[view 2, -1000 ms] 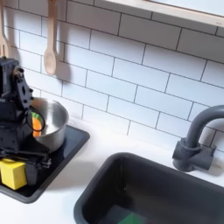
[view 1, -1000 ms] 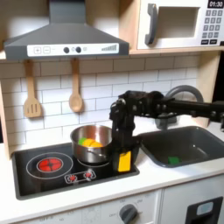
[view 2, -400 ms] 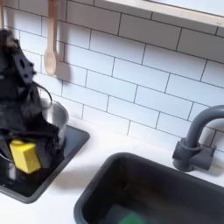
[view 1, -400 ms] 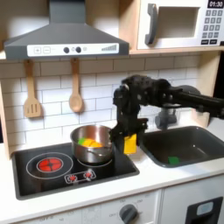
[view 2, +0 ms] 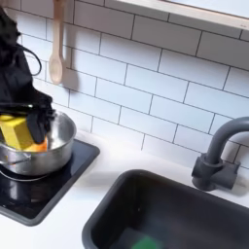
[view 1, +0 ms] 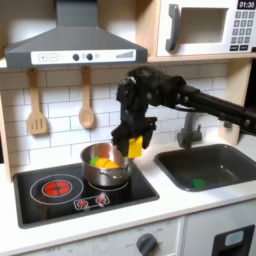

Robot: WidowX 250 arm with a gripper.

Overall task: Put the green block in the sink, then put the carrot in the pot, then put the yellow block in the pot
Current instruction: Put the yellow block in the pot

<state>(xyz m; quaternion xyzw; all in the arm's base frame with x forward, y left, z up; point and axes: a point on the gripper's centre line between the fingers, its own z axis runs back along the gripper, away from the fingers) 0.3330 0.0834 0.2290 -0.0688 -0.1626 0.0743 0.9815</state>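
the gripper point(view 1: 134, 146), jaws clamped on the small yellow rectangular block point(view 2: 14, 129), has lifted it off the stovetop to above the shiny round steel pot's point(view 2: 56, 146) rim, leaving the move over the pot and the release.

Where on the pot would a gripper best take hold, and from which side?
Probably the pot's thin rim, from straight above, one finger inside the low straight wall and one outside; its round body looks too wide to span. The rim nearest the sink seems freest, once the gripper, shut on the yellow block, moves off.
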